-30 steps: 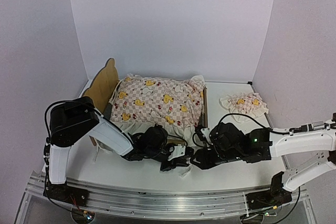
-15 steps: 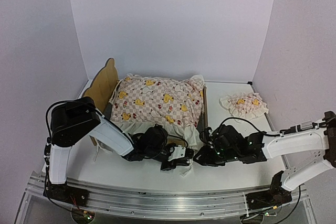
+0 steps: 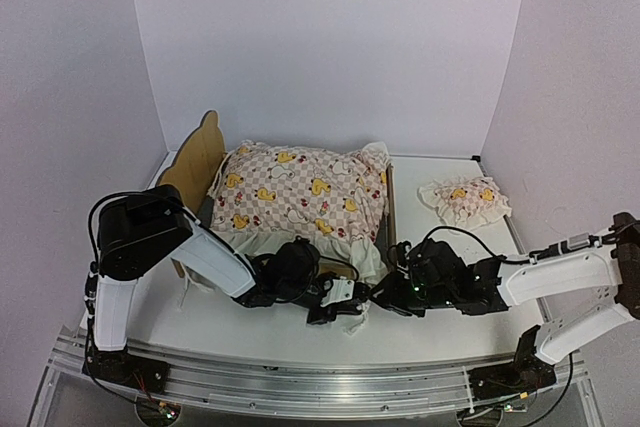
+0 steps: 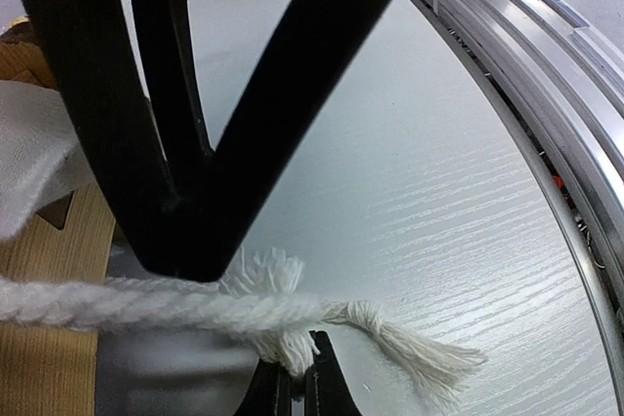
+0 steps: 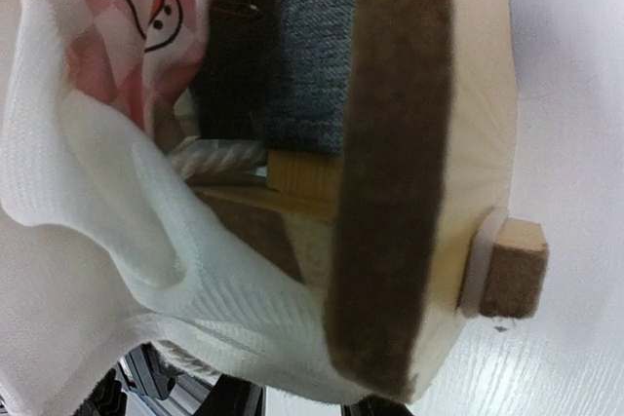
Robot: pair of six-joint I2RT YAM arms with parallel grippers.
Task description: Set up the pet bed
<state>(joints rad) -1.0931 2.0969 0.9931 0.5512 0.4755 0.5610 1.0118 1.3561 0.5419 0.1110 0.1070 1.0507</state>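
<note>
The light-wood, bear-ear-headboard pet bed (image 3: 195, 162) sits centre-left on the tabletop (image 3: 225, 327) under a pink checked duck quilt (image 3: 300, 192). The left wrist view shows the left fingers (image 4: 278, 397) pinched shut on a white braided cord (image 4: 146, 304). This looks like fastening the bed, which next needs steady tension. At lower centre, by the bed's corner, are the right fingers (image 3: 385, 294); they are part open.

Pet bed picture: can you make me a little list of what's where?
bed: on the table
quilt: piled over the bed
pillow: on table, right of bed, apart
rope: white, knotted frayed end
left fingers: shut on rope
right fingers: by bed's near corner, part open
</note>
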